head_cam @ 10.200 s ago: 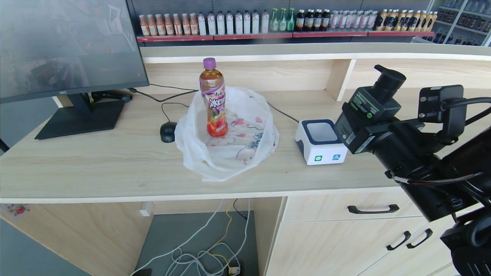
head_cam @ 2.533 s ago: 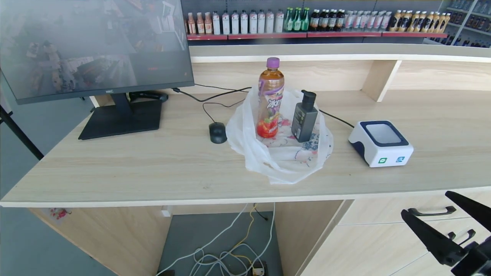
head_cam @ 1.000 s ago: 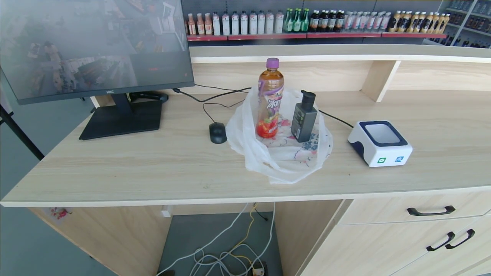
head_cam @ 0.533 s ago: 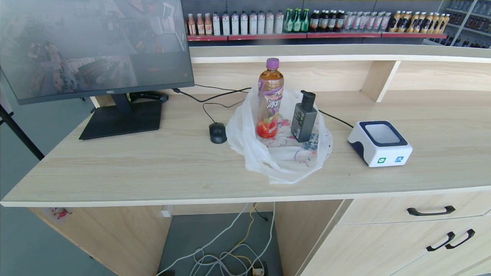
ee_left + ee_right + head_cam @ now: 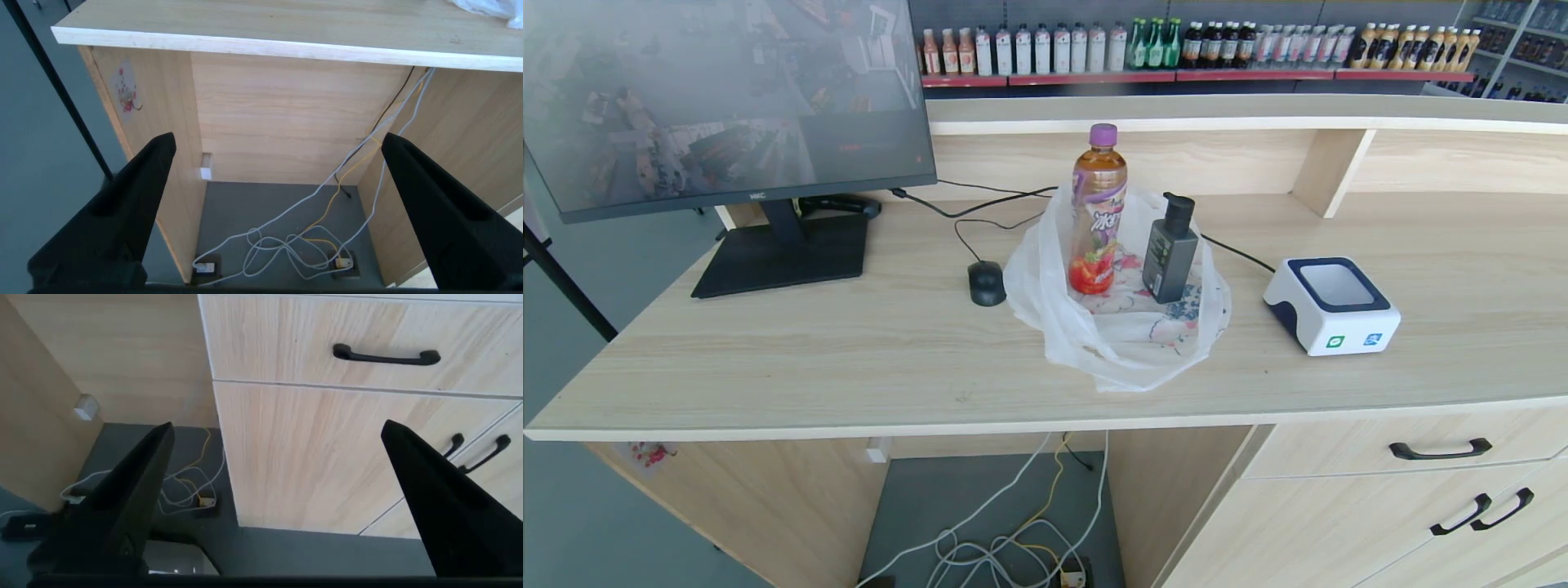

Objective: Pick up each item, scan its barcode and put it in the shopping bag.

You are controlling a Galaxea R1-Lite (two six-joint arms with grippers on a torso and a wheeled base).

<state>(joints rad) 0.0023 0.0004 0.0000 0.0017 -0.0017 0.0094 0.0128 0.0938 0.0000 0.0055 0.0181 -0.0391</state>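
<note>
K: Left gripper (image 5: 278,139) empty, fingers spread wide, low before the counter (image 5: 245,33). Right gripper (image 5: 278,426) likewise spread and empty, facing the drawers (image 5: 359,343).

M: Change?

K: Ten seconds back the right arm held the pump bottle (image 5: 1170,253) near the scanner (image 5: 1331,306); that arm has since dropped away.

M: Contents?

K: Shopping bag (image 5: 1078,343): drink bottle (image 5: 1097,212) left, pump bottle just beside it, both upright. Scanner stands right of the bag. Judged: nothing left to scan.
</note>
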